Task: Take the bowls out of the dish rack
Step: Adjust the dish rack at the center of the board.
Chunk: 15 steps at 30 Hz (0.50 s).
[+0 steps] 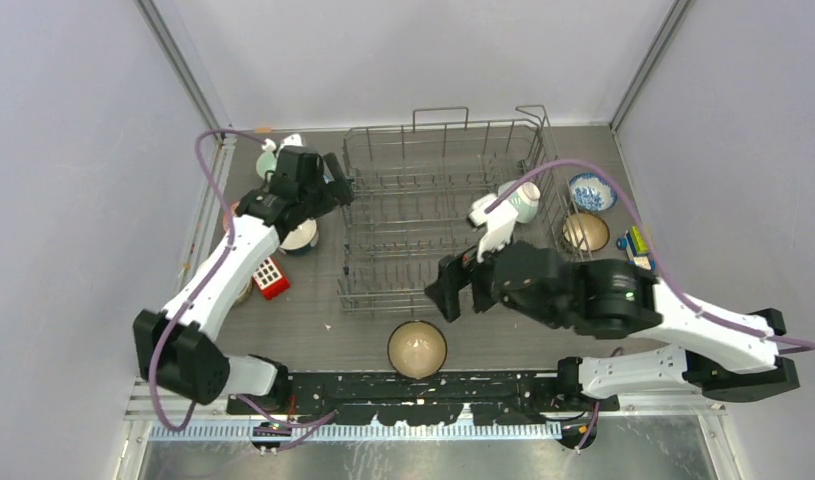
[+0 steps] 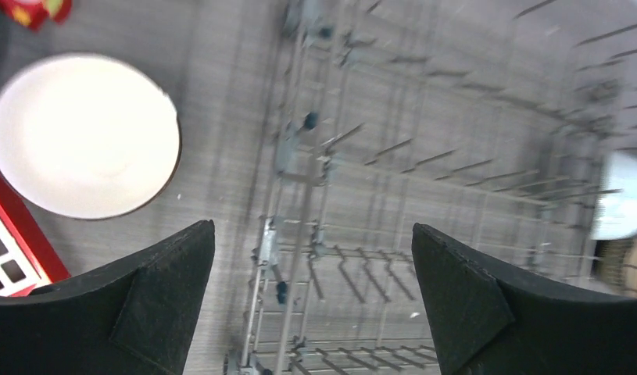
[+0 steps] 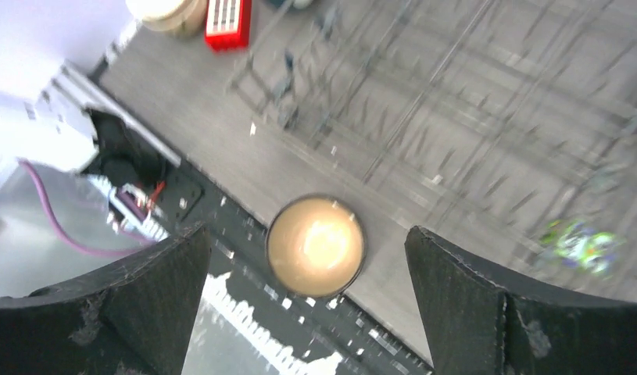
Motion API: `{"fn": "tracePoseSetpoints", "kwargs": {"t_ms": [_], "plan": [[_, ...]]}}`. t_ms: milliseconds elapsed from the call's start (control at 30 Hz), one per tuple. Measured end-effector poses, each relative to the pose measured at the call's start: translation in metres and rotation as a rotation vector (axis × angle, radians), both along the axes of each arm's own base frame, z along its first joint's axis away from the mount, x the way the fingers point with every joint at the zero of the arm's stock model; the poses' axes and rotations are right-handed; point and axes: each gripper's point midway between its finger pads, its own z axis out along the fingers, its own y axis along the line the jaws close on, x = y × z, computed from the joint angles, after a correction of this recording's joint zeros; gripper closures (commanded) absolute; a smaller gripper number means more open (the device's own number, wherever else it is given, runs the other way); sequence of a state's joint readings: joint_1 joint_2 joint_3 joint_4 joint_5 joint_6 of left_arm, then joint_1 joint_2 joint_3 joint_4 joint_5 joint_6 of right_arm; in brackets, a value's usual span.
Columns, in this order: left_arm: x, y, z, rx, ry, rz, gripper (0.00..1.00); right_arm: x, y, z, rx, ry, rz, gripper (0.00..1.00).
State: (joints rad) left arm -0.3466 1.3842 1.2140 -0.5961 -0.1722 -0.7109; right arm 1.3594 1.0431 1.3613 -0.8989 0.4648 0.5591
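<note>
Nearest, at tabletop [image 1: 323, 330] edge: tan bowl [image 1: 418, 348], upright, already out, just in front of dish rack [image 1: 383, 300]. Above it, R pincer [image 3: 305, 230]: spread wide, holding nothing. Further back on left, L pincer [image 2: 313, 228]: also spread, empty, over rack's left wall, w/ white bowl [image 2: 84, 133] and red block [image 2: 10, 262] on tabletop beside it. Inside rack, far right end: white-teal bowl [image 1: 520, 202], tilted among the tines, prob. the last one to unload. Past rack's right wall: second tan bowl [image 1: 586, 232] and blue-white bowl [image 1: 591, 190], both on tabletop. For this step: reach w/ R arm, being closer. Come down from above, one finger inside rim, one outside. Pinch firmly, lift straight up clear of tines and side wires before swinging out. Set down on a bare spot, apart from other bowls.
</note>
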Motion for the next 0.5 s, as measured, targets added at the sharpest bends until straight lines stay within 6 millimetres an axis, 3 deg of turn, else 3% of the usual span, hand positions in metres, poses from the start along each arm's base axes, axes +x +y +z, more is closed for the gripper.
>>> {"fn": "tracePoseSetpoints", "kwargs": {"t_ms": [100, 200, 333, 400, 500], "plan": [[-0.001, 0.001, 0.051, -0.034, -0.133, -0.009, 0.00, 0.018, -0.019, 0.046, 0.029, -0.109, -0.069, 0.02], [-0.008, -0.004, 0.099, -0.105, -0.268, -0.039, 0.00, 0.054, -0.047, 0.060, 0.008, -0.171, -0.216, 0.03], [-0.016, -0.034, 0.135, -0.180, -0.380, -0.138, 0.00, 0.119, -0.115, 0.044, -0.066, -0.166, -0.536, 0.03], [-0.022, -0.068, 0.143, -0.198, -0.397, -0.232, 0.00, 0.144, -0.153, 0.026, -0.107, -0.139, -0.693, 0.03], [-0.028, -0.123, 0.146, -0.235, -0.396, -0.376, 0.00, 0.164, -0.202, 0.002, -0.141, -0.098, -0.882, 0.03]]}}
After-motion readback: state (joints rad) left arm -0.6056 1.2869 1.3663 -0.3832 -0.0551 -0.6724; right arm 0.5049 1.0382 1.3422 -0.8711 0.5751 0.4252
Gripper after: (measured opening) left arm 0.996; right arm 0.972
